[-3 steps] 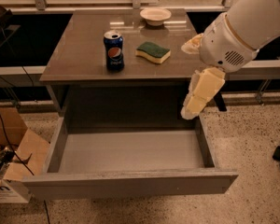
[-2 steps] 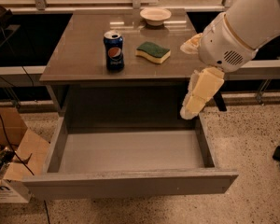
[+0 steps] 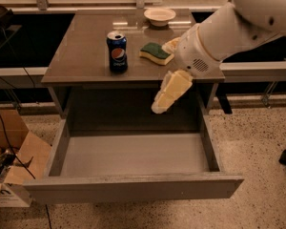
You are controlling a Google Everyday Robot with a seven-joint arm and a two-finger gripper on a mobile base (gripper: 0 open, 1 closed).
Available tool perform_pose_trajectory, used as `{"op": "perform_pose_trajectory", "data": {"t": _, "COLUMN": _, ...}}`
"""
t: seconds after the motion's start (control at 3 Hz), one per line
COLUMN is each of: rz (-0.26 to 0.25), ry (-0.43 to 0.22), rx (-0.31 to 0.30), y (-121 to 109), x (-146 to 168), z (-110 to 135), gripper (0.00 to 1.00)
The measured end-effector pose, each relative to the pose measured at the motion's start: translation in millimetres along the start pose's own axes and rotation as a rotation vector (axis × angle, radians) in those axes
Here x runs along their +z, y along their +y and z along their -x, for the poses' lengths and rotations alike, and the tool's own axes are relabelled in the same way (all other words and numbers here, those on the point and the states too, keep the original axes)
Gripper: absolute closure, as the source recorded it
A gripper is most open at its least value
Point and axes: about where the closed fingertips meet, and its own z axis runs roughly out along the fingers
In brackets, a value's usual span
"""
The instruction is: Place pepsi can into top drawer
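While the pepsi can point(image 3: 117, 51) stood upright on the table point(image 3: 81, 56), the gripper point(image 3: 162, 78) hung right of it over the open top drawer point(image 3: 133, 155), jaws wide, empty. Judged the approach step, needing a leftward reach to grasp.

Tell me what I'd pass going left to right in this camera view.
Cardboard box, pepsi can, sponge. The open tool overlaps the sponge, hanging at the front edge of the table above the top drawer.

pepsi can point(image 3: 117, 51) blue | sponge point(image 3: 156, 53) green-yellow | cream hand point(image 3: 165, 80) over grey top drawer point(image 3: 133, 188)
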Motion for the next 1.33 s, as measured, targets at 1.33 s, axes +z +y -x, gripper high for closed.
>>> {"op": "perform_pose_trajectory", "data": {"t": 1.33, "rz": -0.009, "ry": -0.273, "rx": 0.005, "y": -119.0, "x": 120.4, "z": 60.3, "gripper": 0.0}}
